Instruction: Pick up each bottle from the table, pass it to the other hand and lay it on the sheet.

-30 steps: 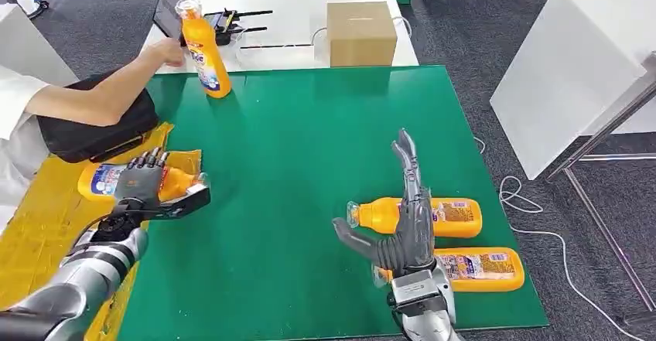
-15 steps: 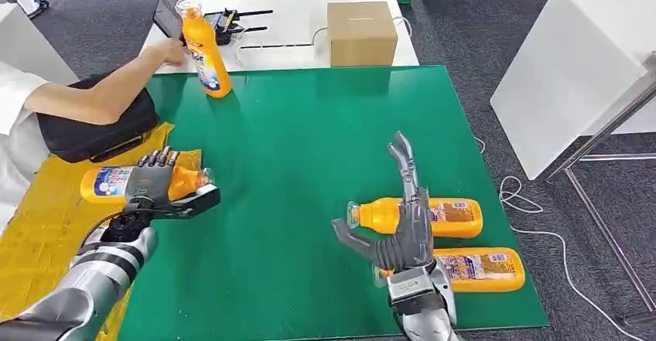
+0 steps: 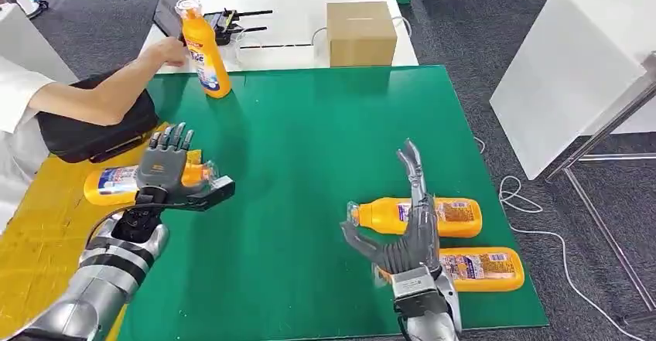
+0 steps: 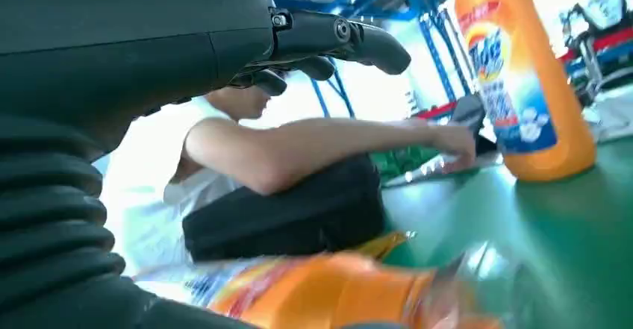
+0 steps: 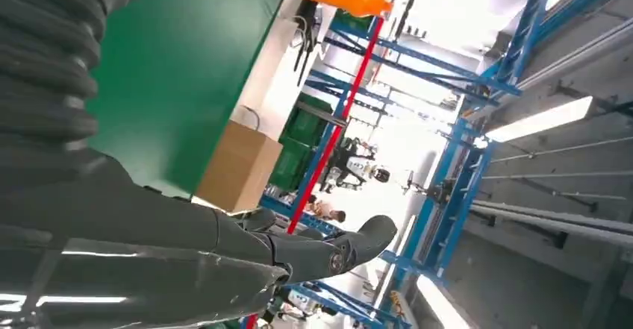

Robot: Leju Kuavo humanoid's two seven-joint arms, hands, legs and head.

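Lifting off the bottle [image 3: 116, 184] on the yellow sheet [image 3: 46, 225], my left robot hand [image 3: 169, 172] had risen and spread its fingers, released and holding nothing. I saw my right robot hand [image 3: 406, 229] hover open over two bottles [image 3: 418, 216] lying on the green worktop [image 3: 309, 140], touching neither as far as I could tell. One upright bottle [image 3: 203, 51] stood far off.

Glossy orange plastic bottles [image 3: 418, 216]; matt green mat [image 3: 309, 140]; plain cardboard box [image 3: 360, 33].
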